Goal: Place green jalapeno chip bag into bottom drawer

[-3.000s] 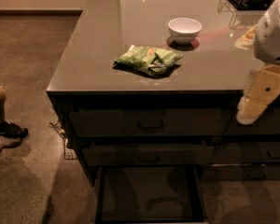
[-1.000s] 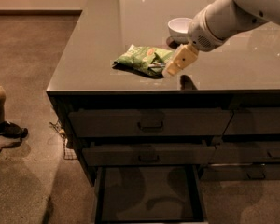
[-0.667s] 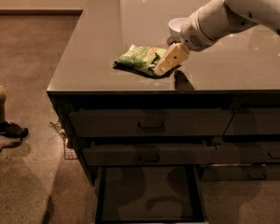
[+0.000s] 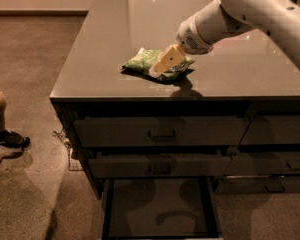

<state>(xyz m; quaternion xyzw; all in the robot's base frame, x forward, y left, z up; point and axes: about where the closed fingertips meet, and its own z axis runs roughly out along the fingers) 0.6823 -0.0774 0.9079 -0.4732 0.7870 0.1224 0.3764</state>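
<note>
The green jalapeno chip bag (image 4: pixel 142 62) lies flat on the dark counter top (image 4: pixel 110 44), near its front edge. My gripper (image 4: pixel 162 64), with tan fingers, hangs from the white arm that comes in from the upper right and sits right over the bag's right half, covering part of it. The bottom drawer (image 4: pixel 160 209) stands pulled out below the counter, its dark floor bare, directly under the two shut upper drawers.
Two upper drawers with bar handles (image 4: pixel 161 135) are shut. More shut drawers (image 4: pixel 277 131) are to the right. A person's leg and shoe (image 4: pixel 5 134) are at the left edge on the brown floor. A wire object (image 4: pixel 65 141) lies by the cabinet's left foot.
My arm has swung from the counter's right front corner leftward across the top, and the gripper has come down to just above the chip bag. The white bowl is now hidden behind the arm.
</note>
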